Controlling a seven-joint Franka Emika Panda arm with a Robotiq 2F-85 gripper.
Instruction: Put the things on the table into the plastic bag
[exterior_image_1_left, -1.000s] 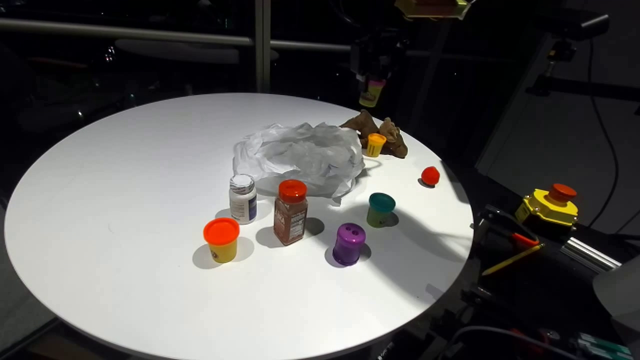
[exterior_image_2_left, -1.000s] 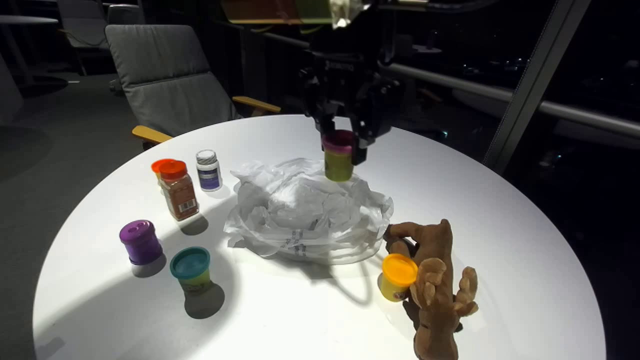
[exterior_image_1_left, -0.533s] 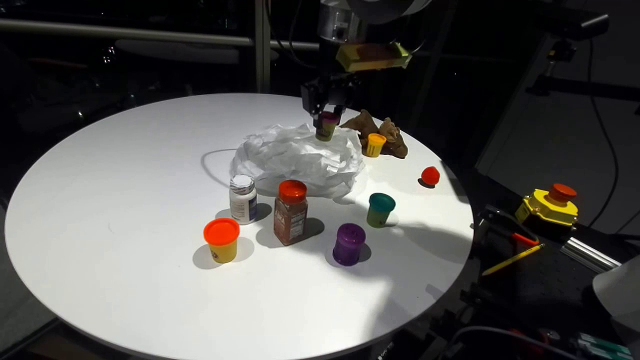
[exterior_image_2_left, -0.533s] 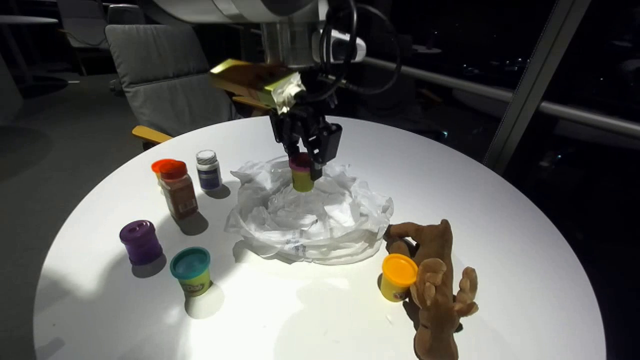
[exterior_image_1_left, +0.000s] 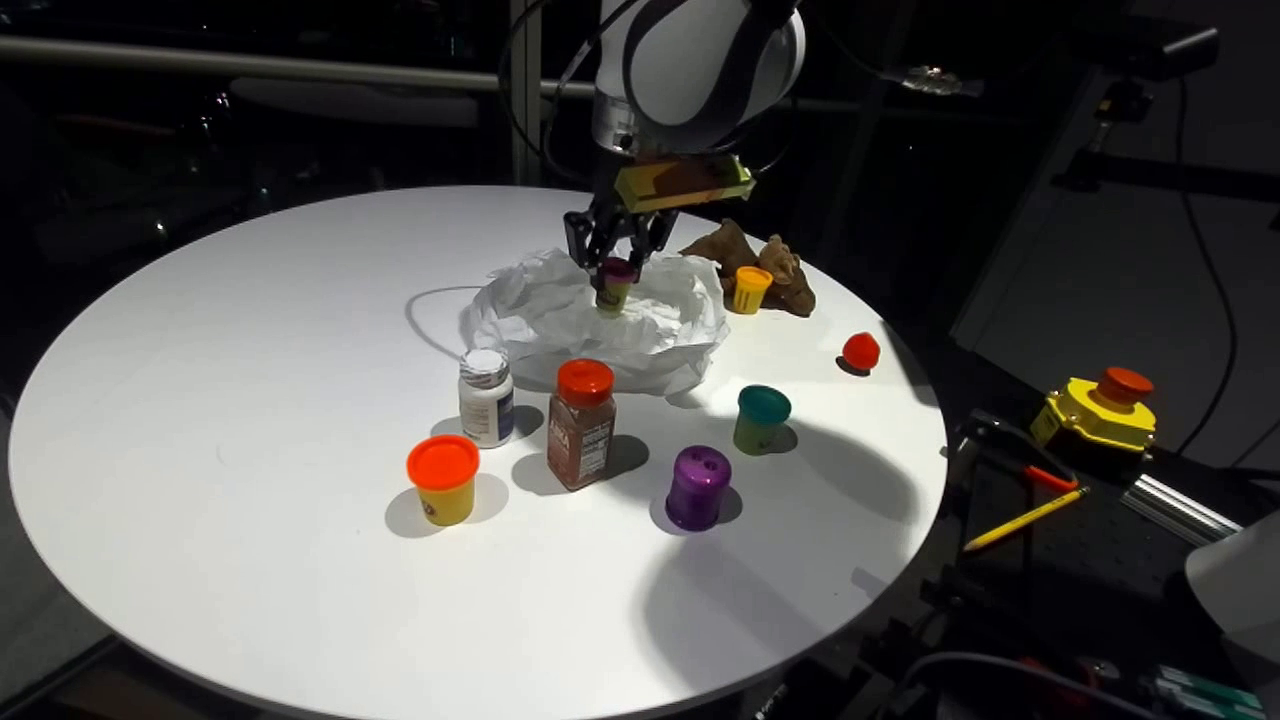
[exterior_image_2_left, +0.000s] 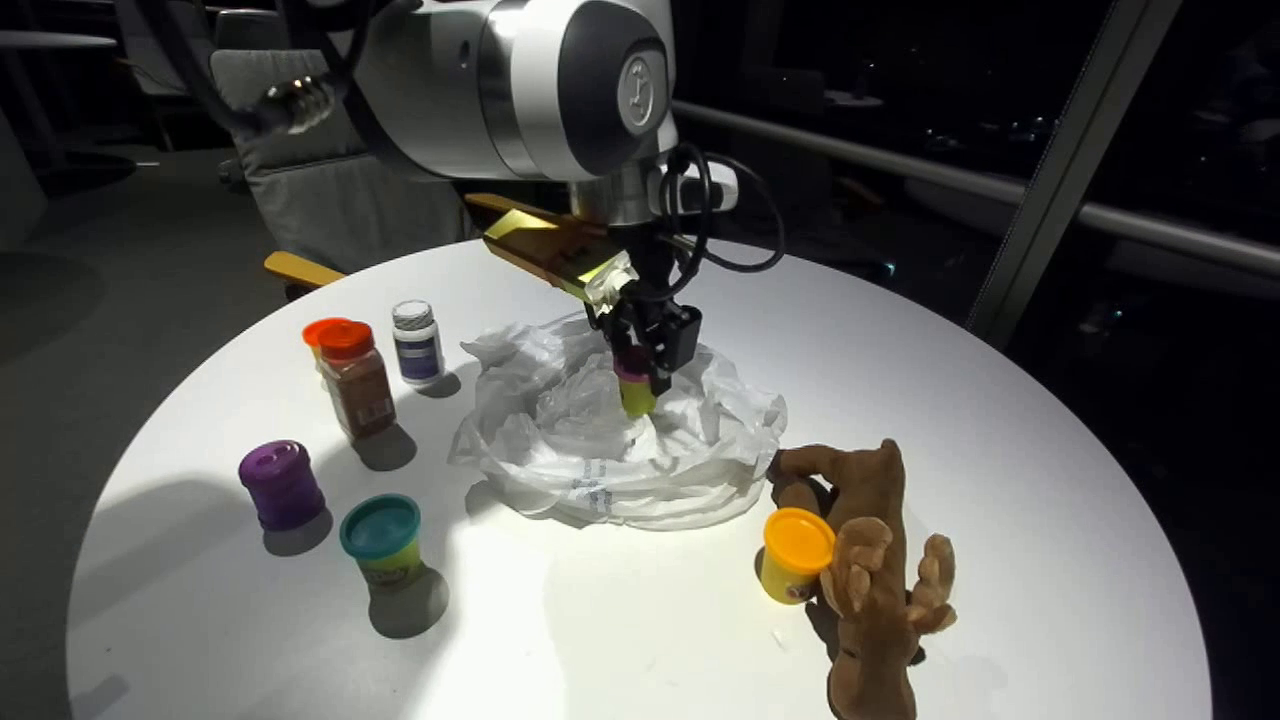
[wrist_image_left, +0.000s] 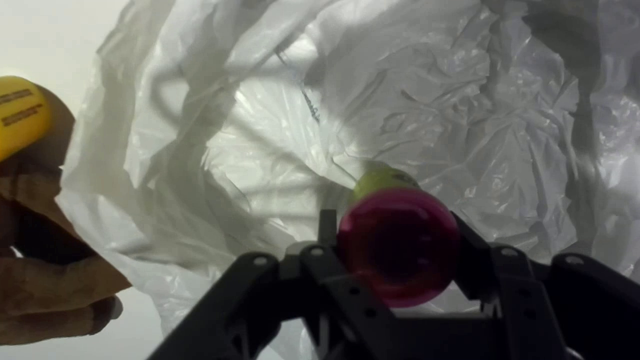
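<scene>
While most of the items stand out on the round white table (exterior_image_1_left: 250, 600), one pink-lidded tub (exterior_image_2_left: 635, 385) with a yellow body hangs inside the mouth of the crumpled white plastic bag (exterior_image_2_left: 640, 495). The robot's black gripper (wrist_image_left: 398, 240) has a finger against each side of the lid, so the tub is held, lid uppermost, and not yet let go. For this item, only the lowering and release appear to be left. The folds below are too shadowed to tell whether its base touches plastic or whether anything already lies underneath. Eight things remain outside. Nearest the camera in an exterior view are a white bottle (exterior_image_1_left: 487, 405), a spice jar (exterior_image_1_left: 581, 430) with a red cap, a red-lidded tub (exterior_image_1_left: 446, 485), a purple container (exterior_image_1_left: 698, 490) and a teal-lidded tub (exterior_image_1_left: 762, 422). Apart from these, toward the table's edge, sits a small red object (exterior_image_1_left: 861, 351). Elsewhere beside the bag, an orange-lidded tub (exterior_image_2_left: 795, 555) stands close against a brown plush toy (exterior_image_2_left: 873, 590) with antlers, lying down. Judging by that count, the job is in its early part, with much more left than done.
</scene>
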